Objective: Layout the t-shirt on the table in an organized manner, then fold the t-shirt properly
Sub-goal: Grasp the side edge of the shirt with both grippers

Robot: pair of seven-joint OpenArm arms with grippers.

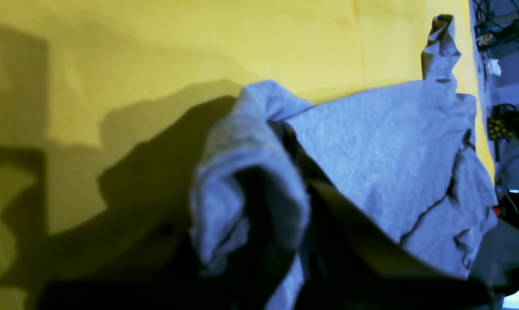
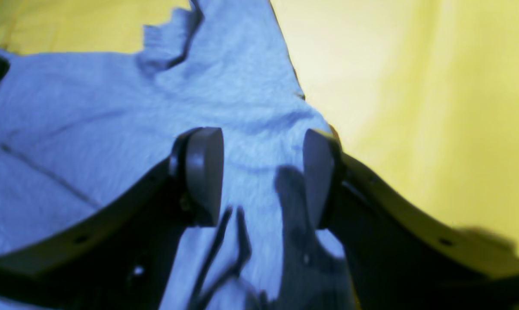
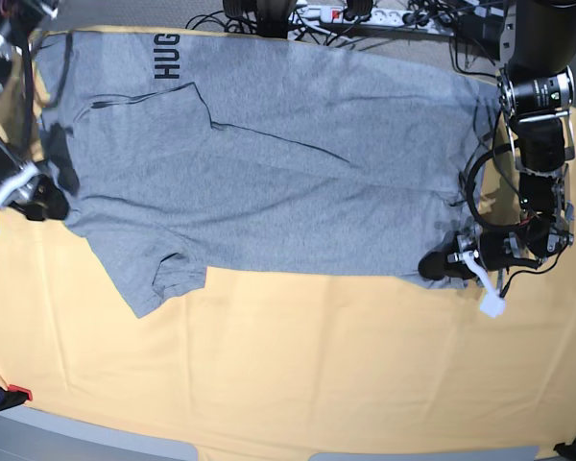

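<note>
The heather-grey t-shirt (image 3: 269,163) lies spread across the far half of the table (image 3: 317,365), with black lettering near its far left. At the shirt's right near corner, my left gripper (image 3: 440,265) is shut on the fabric. In the left wrist view the cloth (image 1: 371,146) bunches up and wraps over the dark fingers (image 1: 268,224). My right gripper (image 3: 40,200) is at the shirt's left edge. In the right wrist view it (image 2: 261,172) stands open well above the fabric (image 2: 91,120), which shows between its pads (image 2: 203,172).
A power strip and cables (image 3: 355,13) run along the table's far edge behind the shirt. A red clamp (image 3: 14,392) sits at the near left corner. Bare yellow-orange cloth (image 2: 414,107) covers the near half of the table.
</note>
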